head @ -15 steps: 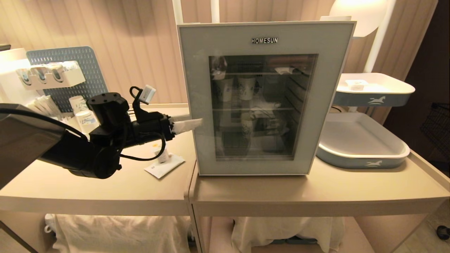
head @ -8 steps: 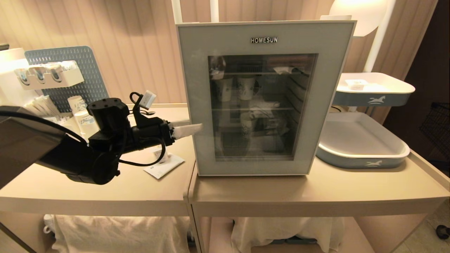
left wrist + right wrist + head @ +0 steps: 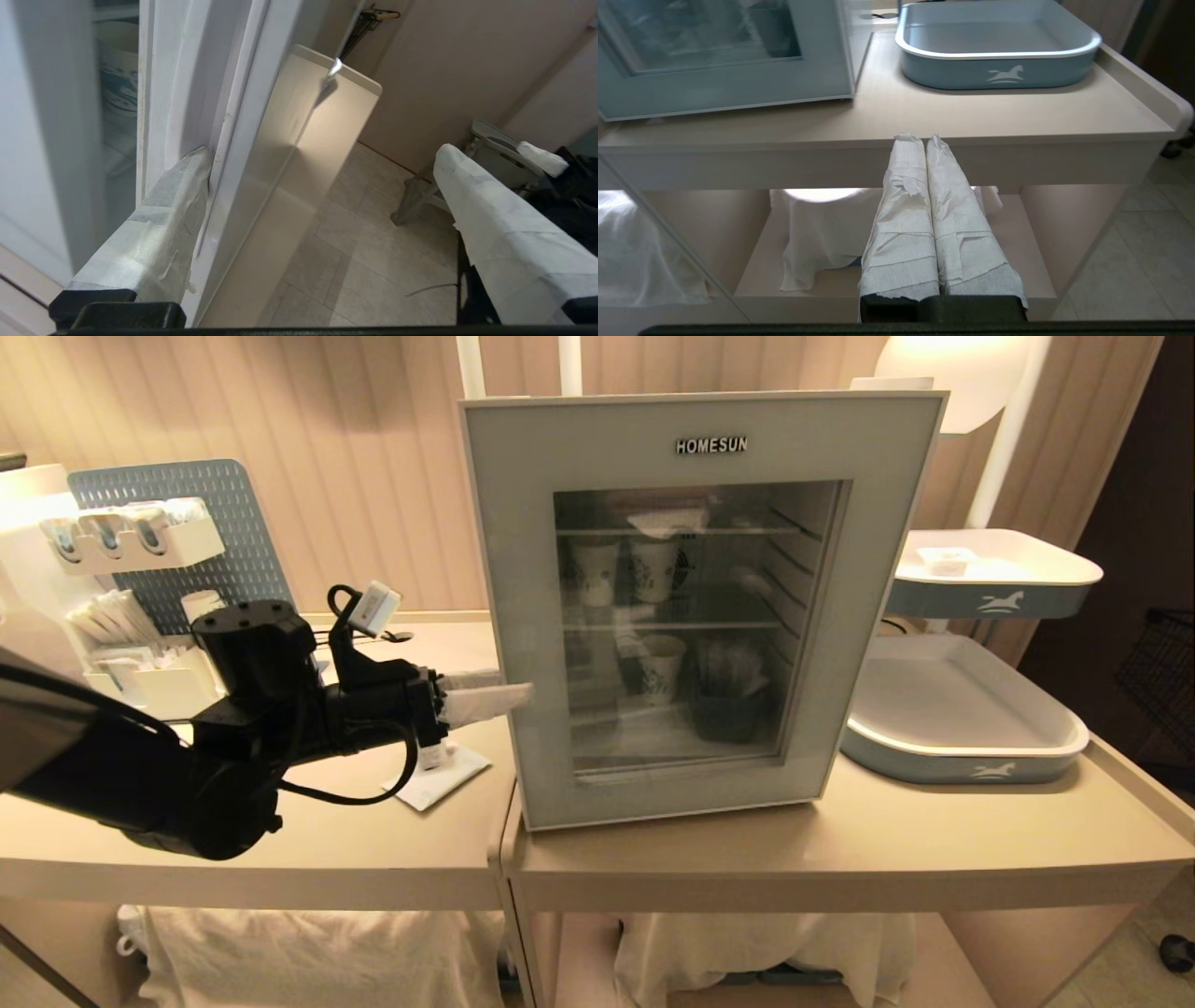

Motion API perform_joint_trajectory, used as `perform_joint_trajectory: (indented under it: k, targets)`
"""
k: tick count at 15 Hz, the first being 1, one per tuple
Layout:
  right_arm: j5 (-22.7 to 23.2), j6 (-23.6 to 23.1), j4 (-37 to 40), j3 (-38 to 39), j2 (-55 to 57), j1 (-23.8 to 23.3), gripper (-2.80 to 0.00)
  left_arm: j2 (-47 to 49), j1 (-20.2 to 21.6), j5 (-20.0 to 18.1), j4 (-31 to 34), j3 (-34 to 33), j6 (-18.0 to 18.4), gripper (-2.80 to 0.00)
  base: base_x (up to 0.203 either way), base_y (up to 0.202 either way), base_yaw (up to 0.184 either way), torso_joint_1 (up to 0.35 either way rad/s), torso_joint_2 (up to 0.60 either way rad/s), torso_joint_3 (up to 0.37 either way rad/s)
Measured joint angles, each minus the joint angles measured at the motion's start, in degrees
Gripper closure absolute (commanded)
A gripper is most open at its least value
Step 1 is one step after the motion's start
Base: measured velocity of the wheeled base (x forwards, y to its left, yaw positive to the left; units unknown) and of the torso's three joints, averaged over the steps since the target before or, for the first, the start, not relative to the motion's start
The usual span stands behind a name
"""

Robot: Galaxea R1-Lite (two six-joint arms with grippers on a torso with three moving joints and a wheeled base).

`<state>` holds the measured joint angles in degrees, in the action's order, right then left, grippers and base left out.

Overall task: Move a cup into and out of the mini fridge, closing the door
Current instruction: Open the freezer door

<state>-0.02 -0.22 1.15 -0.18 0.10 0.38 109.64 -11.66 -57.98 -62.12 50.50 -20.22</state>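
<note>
In the head view we see the mini fridge standing at the centre of the frame on the beige tabletop, with the "HOMESUN" lettering near the top of the door. The door's lower edge sits slightly askew from the tabletop's front line, and in the left wrist view we see a narrow gap between the door and the fridge body, so the door stands slightly ajar on its left side.

Our left end effector reaches in from the lower left of the head view, its taped fingers spread wide apart. In the left wrist view one finger is wedged into the gap at the door's edge, touching it, while the other finger hangs free, well apart from the fridge.

Our right end effector is parked below the tabletop's front edge, its two taped fingers pressed together and holding nothing.

Through the glass we see blue-patterned paper cups on the wire shelves. A small white box seems to sit on the upper tray at the right of the head view. A flat white sachet lies on the tabletop just below the left end effector.
</note>
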Motion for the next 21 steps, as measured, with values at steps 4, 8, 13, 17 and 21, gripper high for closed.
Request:
perform_joint_trajectory:
  k: [4,8,13,17,21]
  targets:
    - [0.0,0.0,0.0,0.0,0.0,0.0,0.00,-6.3,-0.4,0.0,-0.3,-6.3,0.1,-2.80,0.000,0.000,0.000,0.000,0.00,0.000]
    - [0.0,0.0,0.0,0.0,0.0,-0.1,0.00,-12.7,0.7,0.8,-0.1,-14.1,-0.5,-2.80,0.000,0.000,0.000,0.000,0.00,0.000]
    - [0.0,0.0,0.0,0.0,0.0,0.0,0.00,-10.9,7.1,2.4,0.4,-15.5,-0.7,0.00,0.000,0.000,0.000,0.000,0.00,0.000]
    - [0.0,0.0,0.0,0.0,0.0,0.0,0.00,-5.4,7.1,9.8,3.0,-10.6,-0.6,0.00,0.000,0.000,0.000,0.000,0.00,0.000]
    - [0.0,0.0,0.0,0.0,0.0,-0.1,0.00,-2.3,3.5,10.2,5.8,-6.8,-0.6,0.00,0.000,0.000,0.000,0.000,0.00,0.000]
